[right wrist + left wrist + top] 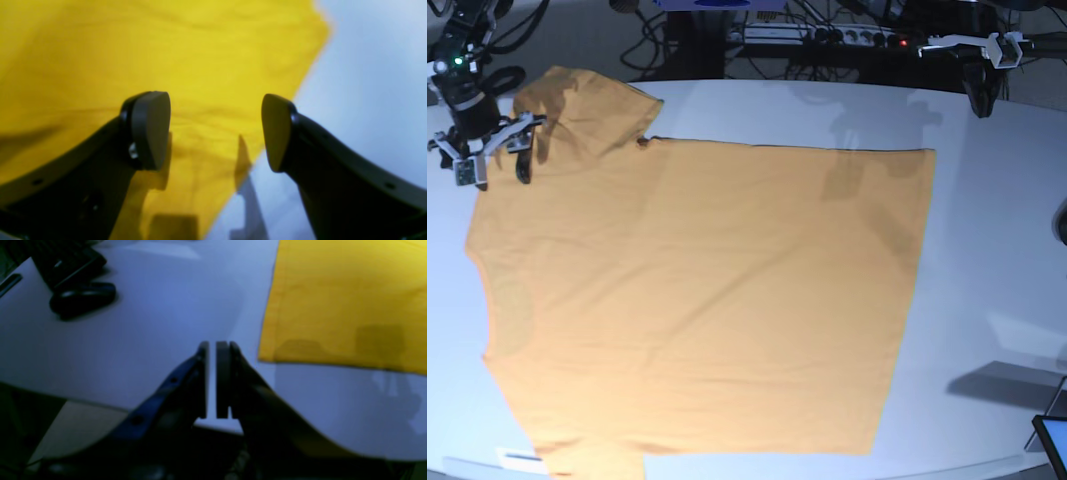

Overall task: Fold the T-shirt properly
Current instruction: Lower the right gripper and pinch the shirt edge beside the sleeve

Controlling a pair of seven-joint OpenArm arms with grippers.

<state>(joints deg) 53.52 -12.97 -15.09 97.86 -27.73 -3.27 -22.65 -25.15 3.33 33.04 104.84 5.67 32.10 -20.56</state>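
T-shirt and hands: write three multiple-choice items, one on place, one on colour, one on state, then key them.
1. Where is the right hand?
A. over a sleeve
B. off the table
C. at the hem

2. What colour is the T-shirt?
A. blue
B. orange-yellow
C. white

3. How is the left hand?
A. wide open
B. shut on cloth
C. shut on nothing

Key: 1 A, it hangs above the sleeve at the shirt's corner. 2 B, plain orange-yellow in every view. 3 C, its pads nearly meet over bare table, beside the cloth.

Right gripper (215,131): curved black fingers (146,130) with flat grey pads, one silver screw. Left gripper (211,380): black fingers, white bracket above.
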